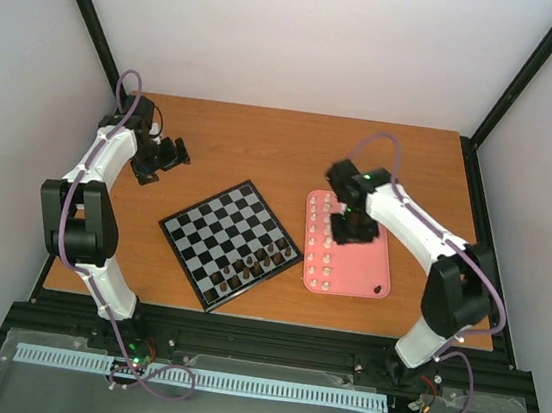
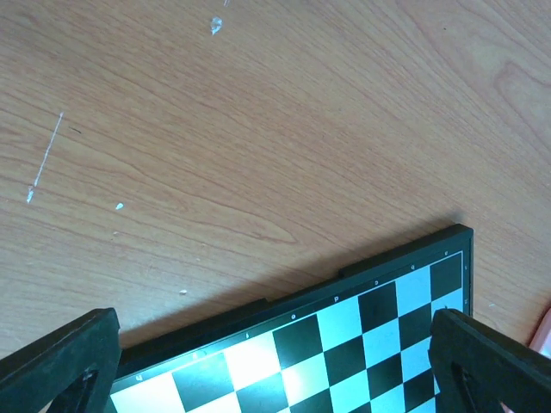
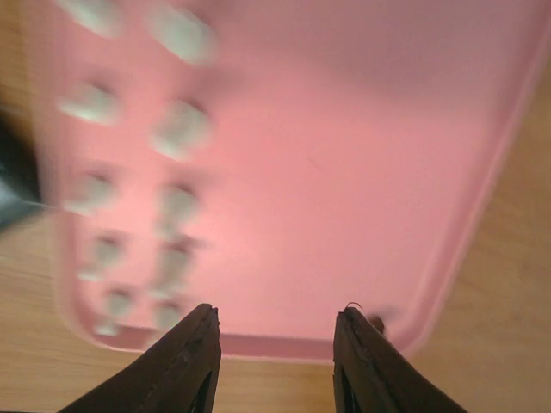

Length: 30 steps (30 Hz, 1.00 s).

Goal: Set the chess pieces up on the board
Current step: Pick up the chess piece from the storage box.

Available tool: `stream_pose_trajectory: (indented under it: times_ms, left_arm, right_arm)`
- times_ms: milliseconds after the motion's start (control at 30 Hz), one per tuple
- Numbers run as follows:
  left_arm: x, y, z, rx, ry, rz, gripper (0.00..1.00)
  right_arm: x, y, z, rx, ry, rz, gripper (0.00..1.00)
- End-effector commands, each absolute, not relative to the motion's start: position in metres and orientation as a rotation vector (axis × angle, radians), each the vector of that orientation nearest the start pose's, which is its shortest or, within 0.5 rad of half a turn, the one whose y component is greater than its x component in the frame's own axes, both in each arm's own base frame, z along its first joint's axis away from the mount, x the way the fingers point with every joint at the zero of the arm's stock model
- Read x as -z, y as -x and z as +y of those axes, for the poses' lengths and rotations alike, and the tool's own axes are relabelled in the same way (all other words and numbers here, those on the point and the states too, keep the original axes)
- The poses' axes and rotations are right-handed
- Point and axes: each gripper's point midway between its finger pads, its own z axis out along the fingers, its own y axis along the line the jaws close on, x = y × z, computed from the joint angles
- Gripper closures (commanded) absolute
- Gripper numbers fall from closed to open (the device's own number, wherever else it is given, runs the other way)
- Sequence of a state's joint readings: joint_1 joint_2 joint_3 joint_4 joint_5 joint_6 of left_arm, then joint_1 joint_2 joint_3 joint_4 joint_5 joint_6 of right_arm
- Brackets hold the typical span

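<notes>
The flat square checkerboard of black and pale grey squares with a thin black rim [image 1: 208, 226] lies turned corner-on at the middle of the brown wooden table [image 1: 263, 150]. A cluster of tiny dark brown chess pegs [image 1: 252, 262] stands on its near right side, and the other squares are bare. Just beside the board on the right lies the pink rounded rectangular tray [image 1: 365, 263]. The tiny cream-white chess pegs [image 1: 323, 248] stand in two columns along the tray's left side, and a lone dark peg [image 1: 379, 290] sits at its near right corner. The right gripper [image 1: 346, 225] hangs over the far part of the tray, beside the cream columns. In the right wrist view its black fingers are spread with nothing between them, and the pegs there are blurred. The left gripper [image 1: 166, 158] is over the far left of the table, apart from the board. In the left wrist view its fingers stand wide apart, with one corner of the board between them.
</notes>
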State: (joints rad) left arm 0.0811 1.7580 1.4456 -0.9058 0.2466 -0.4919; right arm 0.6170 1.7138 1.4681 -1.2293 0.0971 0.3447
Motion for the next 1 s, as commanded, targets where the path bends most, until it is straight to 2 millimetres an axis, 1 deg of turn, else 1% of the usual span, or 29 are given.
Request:
stream_pose_trajectory:
  times_ms: [0,33,133,233,300,333,433,533,867,967]
  left_arm:
    - [-0.157,-0.406,-0.01,0.437,0.684,2.672,0.0]
    - [-0.157,-0.406,-0.01,0.439,0.685,2.671,0.0]
    - [-0.153,-0.406,-0.011,0.449,0.686,2.679,0.0]
    - [-0.148,-0.408,-0.013,0.454,0.689,2.687,0.0]
    - [-0.146,-0.408,-0.013,0.457,0.691,2.692,0.0]
    - [-0.144,-0.408,-0.014,0.458,0.691,2.695,0.0]
    - [-0.139,-0.409,-0.016,0.47,0.695,2.702,0.0]
    - [-0.137,-0.409,-0.018,0.475,0.692,2.71,0.0]
    - [-0.138,-0.409,-0.017,0.466,0.686,2.711,0.0]
    - [-0.136,-0.408,-0.016,0.461,0.688,2.714,0.0]
  right_arm:
    - [-0.101,-0.257,0.121,0.086,0.171,3.045,0.62]
    - [-0.096,-0.249,0.11,0.079,0.124,3.059,0.62]
    - [-0.08,-0.23,0.089,0.087,0.023,3.105,0.62]
    - [-0.068,-0.216,0.077,0.1,-0.037,3.141,0.61]
    - [-0.063,-0.208,0.07,0.115,-0.074,3.155,0.6]
    - [-0.06,-0.206,0.069,0.096,-0.09,3.163,0.59]
    - [-0.051,-0.202,0.067,0.037,-0.141,3.183,0.59]
    - [-0.044,-0.202,0.065,0.017,-0.174,3.192,0.59]
    - [-0.027,-0.202,0.053,0.081,-0.217,3.231,0.6]
    - [-0.023,-0.2,0.048,0.102,-0.234,3.248,0.62]
